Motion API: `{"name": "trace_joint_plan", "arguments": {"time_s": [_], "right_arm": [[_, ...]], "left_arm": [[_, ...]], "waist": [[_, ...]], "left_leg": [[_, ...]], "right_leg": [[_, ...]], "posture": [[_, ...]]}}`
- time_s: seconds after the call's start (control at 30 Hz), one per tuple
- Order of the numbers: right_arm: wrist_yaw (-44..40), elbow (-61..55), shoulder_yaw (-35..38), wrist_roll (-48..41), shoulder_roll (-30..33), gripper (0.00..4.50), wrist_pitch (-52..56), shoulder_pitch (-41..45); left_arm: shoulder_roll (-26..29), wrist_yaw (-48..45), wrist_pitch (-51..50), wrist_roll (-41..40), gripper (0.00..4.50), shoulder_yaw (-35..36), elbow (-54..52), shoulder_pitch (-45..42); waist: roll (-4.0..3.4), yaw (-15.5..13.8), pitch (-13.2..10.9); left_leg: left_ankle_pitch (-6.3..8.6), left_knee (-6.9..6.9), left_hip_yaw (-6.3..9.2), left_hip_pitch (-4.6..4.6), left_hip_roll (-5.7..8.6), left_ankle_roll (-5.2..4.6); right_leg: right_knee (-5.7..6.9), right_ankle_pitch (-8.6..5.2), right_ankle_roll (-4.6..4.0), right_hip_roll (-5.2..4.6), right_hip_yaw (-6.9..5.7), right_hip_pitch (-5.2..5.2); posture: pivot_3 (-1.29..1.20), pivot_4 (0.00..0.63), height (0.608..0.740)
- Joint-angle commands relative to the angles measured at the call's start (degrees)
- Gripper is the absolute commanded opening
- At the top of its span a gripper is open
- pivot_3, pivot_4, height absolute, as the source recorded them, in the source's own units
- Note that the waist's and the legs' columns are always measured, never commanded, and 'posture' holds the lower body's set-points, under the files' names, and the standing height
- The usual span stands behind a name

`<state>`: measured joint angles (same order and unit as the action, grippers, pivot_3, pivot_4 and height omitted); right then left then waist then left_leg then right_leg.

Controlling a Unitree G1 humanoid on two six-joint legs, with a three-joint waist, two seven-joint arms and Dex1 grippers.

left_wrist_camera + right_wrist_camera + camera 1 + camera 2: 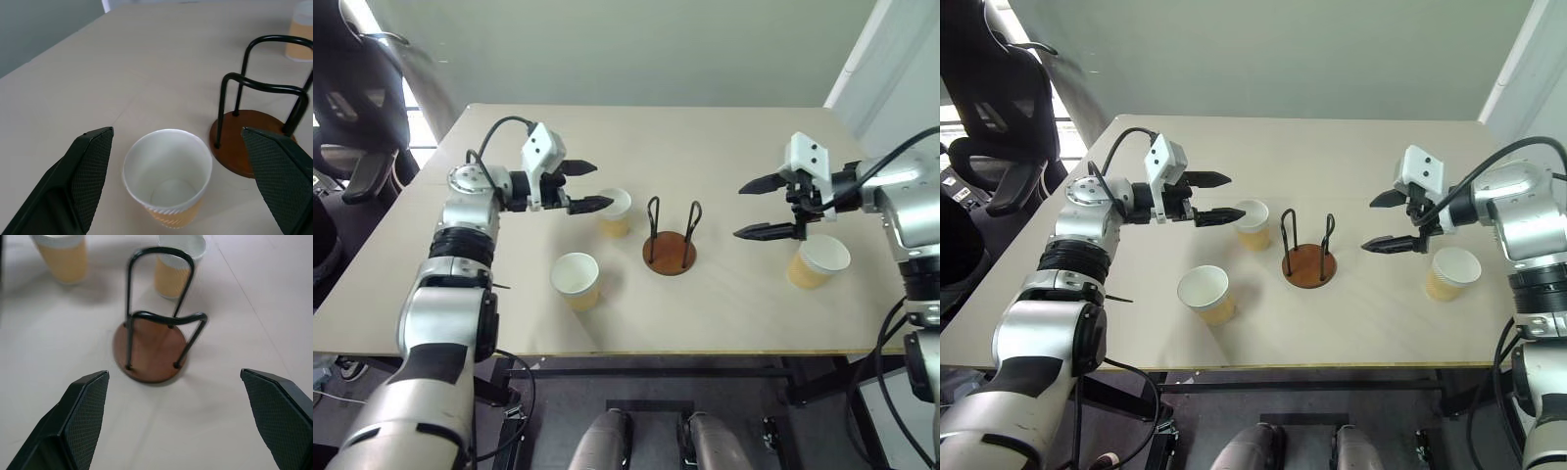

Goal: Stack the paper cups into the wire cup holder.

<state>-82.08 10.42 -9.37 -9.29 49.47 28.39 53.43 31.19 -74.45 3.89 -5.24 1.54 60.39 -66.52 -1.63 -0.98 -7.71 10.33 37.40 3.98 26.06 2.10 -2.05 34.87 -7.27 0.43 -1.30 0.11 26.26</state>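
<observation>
- The table [724, 147] is a pale wooden top and it carries all the things of the task; much bare surface lies around them, so both arms have room to approach.
- The left gripper [589, 186] hangs just beside the far paper cup [615, 211], with its two black fingers wide apart and nothing between them. In the left wrist view this cup [167, 183] stands upright between the fingers. I judge that the step in hand is to take this cup: bring the fingers down around the wall, under the rolled rim, and close gently, because thin paper bends easily.
- The right gripper [767, 209] is also spread wide and empty, raised above the table between the holder and the right paper cup [818, 261]. It is moving to take that cup while the left arm works.
- The wire cup holder [670, 245] stands near the middle of the table, empty, its round brown base flat and its two black loops upright. The cup should go down straight between the loops, mouth upward; a tilted cup could catch on the wire and push the light holder.
- The near paper cup [578, 279] stands upright toward the front edge, well apart from the holder; the left arm must not knock it.
</observation>
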Motion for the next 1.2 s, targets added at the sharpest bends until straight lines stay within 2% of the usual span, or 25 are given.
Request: {"name": "trace_joint_plan", "arguments": {"time_s": [0.03, 0.27, 0.6, 0.83, 1.2], "right_arm": [[-2.63, -6.47, 2.31, -3.06, 4.08, 4.44, 3.53, -0.93], [-3.43, -12.05, 3.14, -4.29, 11.81, 4.44, 5.30, -5.49], [-4.97, -8.72, 1.66, 0.90, 20.44, 4.44, -6.05, -12.00], [-3.44, -3.26, -0.09, 7.30, 20.76, 4.44, -16.20, -15.31], [-3.67, 7.56, -3.47, 15.25, 19.02, 4.44, -27.00, -14.39]], "left_arm": [[0.19, -2.04, 0.27, -1.50, 4.50, 0.73, -2.09, -1.82], [-0.73, -6.73, -2.45, -3.91, 4.50, 0.78, -4.79, -2.15], [-1.42, -13.76, -4.78, -5.36, 4.50, -0.35, -7.45, -2.98], [-1.49, -14.75, -4.33, -5.20, 4.50, -0.60, -7.13, -3.53], [-0.28, -15.59, -4.87, -5.29, 4.50, -0.71, -8.98, -2.43]], "waist": [[0.00, -0.04, 0.00], [0.02, -0.21, -0.01], [0.02, -0.16, -0.01], [0.03, -0.15, -0.01], [0.02, -0.15, -0.02]], "left_leg": [[-0.02, -0.01, 0.00, 0.02, 0.00, -0.04], [-0.08, -0.01, 0.01, 0.06, 0.04, -0.24], [-0.09, 0.01, 0.01, 0.05, 0.06, -0.50], [0.05, 0.23, 0.01, 0.03, 0.06, -0.70], [0.28, 0.67, 0.00, 0.05, 0.10, -0.96]], "right_leg": [[0.00, -0.03, 0.04, 0.00, 0.00, 0.00], [0.00, -0.12, 0.15, -0.01, 0.05, -0.03], [0.01, -0.27, 0.46, -0.01, 0.09, -0.10], [0.00, -0.16, 0.93, -0.01, 0.10, -0.22], [-0.05, -0.19, 0.94, -0.03, 0.16, -0.41]], "posture": [[0.00, 0.150, 0.740], [0.00, 0.150, 0.740], [0.00, 0.150, 0.740], [0.00, 0.150, 0.740], [0.00, 0.150, 0.740]]}}
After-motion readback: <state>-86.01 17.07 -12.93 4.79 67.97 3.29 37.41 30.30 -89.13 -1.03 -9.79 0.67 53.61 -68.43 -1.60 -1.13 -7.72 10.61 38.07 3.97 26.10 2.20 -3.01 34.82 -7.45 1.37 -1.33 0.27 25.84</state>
